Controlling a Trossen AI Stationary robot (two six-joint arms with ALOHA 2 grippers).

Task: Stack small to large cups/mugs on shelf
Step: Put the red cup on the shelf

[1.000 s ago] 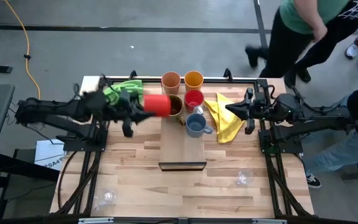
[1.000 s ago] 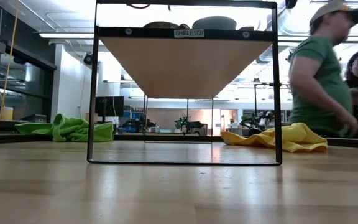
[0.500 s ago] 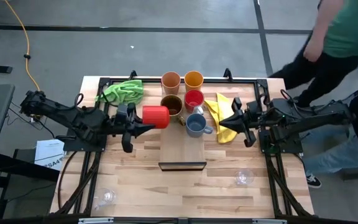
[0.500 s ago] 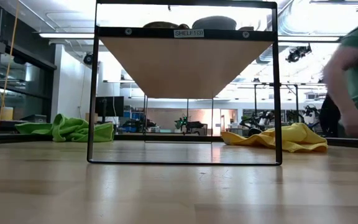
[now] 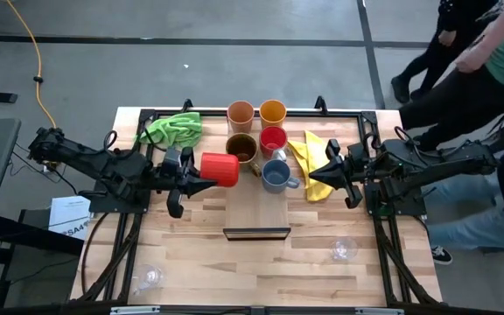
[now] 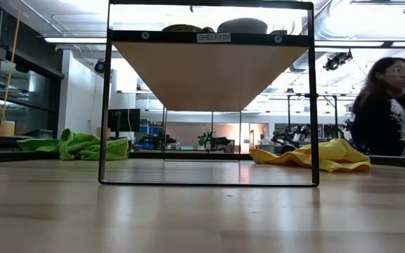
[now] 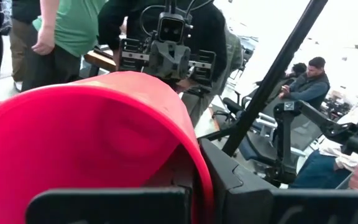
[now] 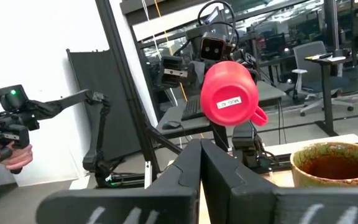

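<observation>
The shelf (image 5: 256, 210), a raised light-wood board, carries a peach tumbler (image 5: 241, 114), an orange tumbler (image 5: 272, 111), a brown mug (image 5: 242, 147), a red mug (image 5: 272, 140) and a grey-blue mug (image 5: 276, 176). A second red mug (image 5: 220, 169) hangs on its side at the shelf's left edge, with my left gripper (image 5: 198, 178) shut on it. My right gripper (image 5: 313, 173) is shut and empty, right of the grey-blue mug, over the yellow cloth. Two clear glasses (image 5: 343, 250) (image 5: 150, 277) stand on the tabletop near its front edge. My left gripper holds the red mug by the wall at its rim (image 7: 194, 165), apparently with one finger inside and one outside. The fingers come level from the table's left. The mug is lifted clear and lies on its side, base (image 8: 229, 101) toward the right arm, handle (image 8: 258, 116) low.
A green cloth (image 5: 171, 129) lies at the far left of the table and a yellow cloth (image 5: 315, 162) right of the shelf. People stand beyond the table's far right corner (image 5: 462, 70). The black frame (image 6: 104, 105) bears the shelf board above the tabletop.
My left gripper has swung toward the table's near edge with the red mug, which stays on its side and clear, and is still moving. My right gripper has shifted toward the near edge and tipped slightly upward. The people behind the table have walked about.
</observation>
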